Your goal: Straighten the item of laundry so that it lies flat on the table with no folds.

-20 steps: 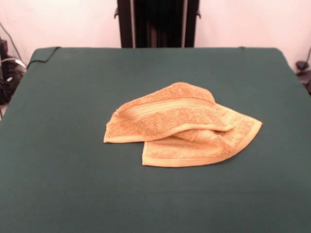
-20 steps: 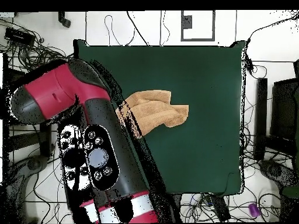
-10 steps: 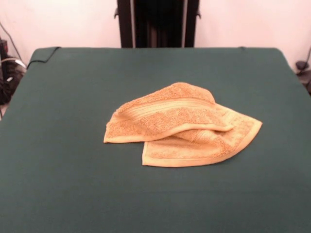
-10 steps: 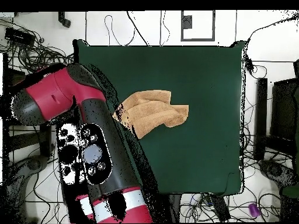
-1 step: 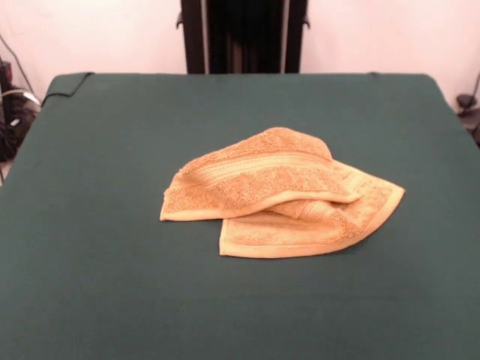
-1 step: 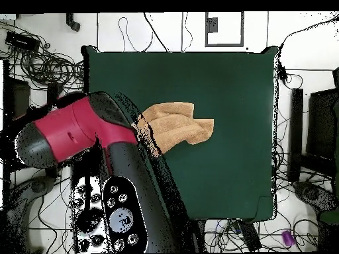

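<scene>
1 towel [image 5: 281, 196] lies near the middle of the table [image 5: 112, 285], folded into 2 overlapping layers, the upper flap draped across the lower. The arm [image 6: 126, 178] shows only in the overhead view, along one table edge; its gripper is hidden, so whether it is spread or pressed together cannot be told. Best practice, as a judgement: pinch the upper flap's free corner alone and draw it outward. No label or writing is legible.
</scene>
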